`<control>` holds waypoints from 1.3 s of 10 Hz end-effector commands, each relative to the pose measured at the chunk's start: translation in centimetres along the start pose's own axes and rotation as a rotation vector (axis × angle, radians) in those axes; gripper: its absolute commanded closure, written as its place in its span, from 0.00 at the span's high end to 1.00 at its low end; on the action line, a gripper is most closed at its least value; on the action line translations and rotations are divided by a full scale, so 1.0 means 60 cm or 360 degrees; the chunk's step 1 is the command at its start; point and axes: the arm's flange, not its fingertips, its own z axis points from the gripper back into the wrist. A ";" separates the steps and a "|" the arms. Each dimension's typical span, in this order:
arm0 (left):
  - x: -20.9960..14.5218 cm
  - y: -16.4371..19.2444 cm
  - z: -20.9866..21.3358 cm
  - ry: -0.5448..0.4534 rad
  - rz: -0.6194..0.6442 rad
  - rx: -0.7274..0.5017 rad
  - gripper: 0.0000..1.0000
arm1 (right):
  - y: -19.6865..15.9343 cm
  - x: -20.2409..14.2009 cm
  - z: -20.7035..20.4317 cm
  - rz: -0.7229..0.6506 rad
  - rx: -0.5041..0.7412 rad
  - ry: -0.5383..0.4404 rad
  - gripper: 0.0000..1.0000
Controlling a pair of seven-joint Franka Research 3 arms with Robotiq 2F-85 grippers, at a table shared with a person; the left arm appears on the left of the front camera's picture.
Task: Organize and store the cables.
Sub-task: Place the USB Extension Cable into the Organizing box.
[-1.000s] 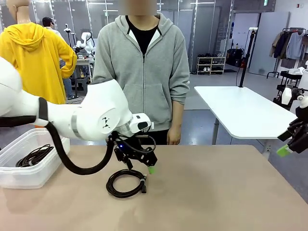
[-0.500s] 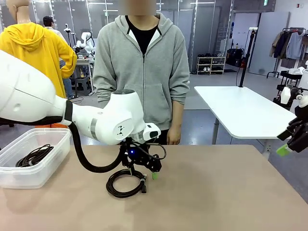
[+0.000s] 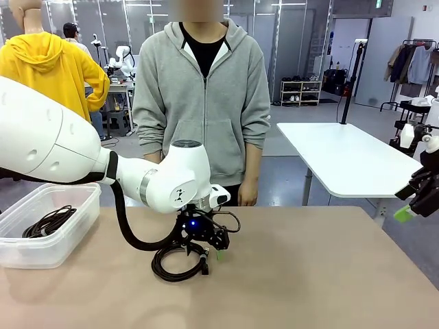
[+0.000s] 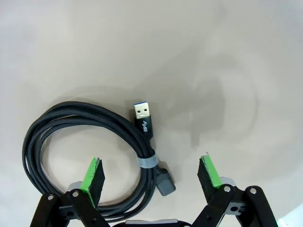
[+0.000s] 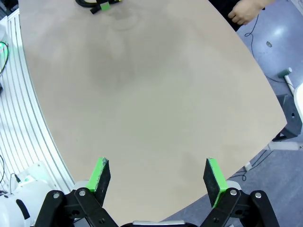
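Change since earlier: left arm's white elbow is swinging further in over the table, and the left gripper (image 3: 206, 251) is sitting lower, now right over the coil instead of above and behind it.
Left gripper jaws: standing wide, green pads (image 4: 93, 176) straddling the right side of the coil, holding nothing; whether the pads are touching the table I cannot tell.
Task cable on table: thin black cord wound in a round coil (image 3: 180, 261), lying flat on the beige tabletop (image 3: 309, 274) near its middle; in the left wrist view the coil (image 4: 71, 137) is showing a grey band around its strands, a silver USB plug pointing away from the gripper and a small dark plug just beside the band.
Right gripper: hanging at the table's right edge (image 3: 411, 202), well apart from the coil; in its own wrist view the jaws (image 5: 158, 177) are gaping wide over bare tabletop, gripping nothing.
Stored cable: another black coiled cord (image 3: 49, 221) is lying inside the clear plastic bin (image 3: 65, 236) at the table's left end.
Far side: person in a grey zip hoodie (image 3: 204, 96) is standing at the table, arms hanging down.
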 end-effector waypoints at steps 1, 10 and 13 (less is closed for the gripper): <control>0.010 -0.006 -0.005 -0.0011 0.0081 0.0048 1.00 | -0.001 0.007 0.001 -0.0022 0.0003 0.0032 1.00; 0.010 -0.017 -0.008 -0.0036 0.0145 0.0160 0.00 | -0.001 0.007 0.001 -0.0022 0.0003 0.0032 1.00; 0.011 -0.014 0.019 -0.0058 0.0186 0.0125 0.00 | -0.001 0.007 0.001 -0.0022 0.0003 0.0032 1.00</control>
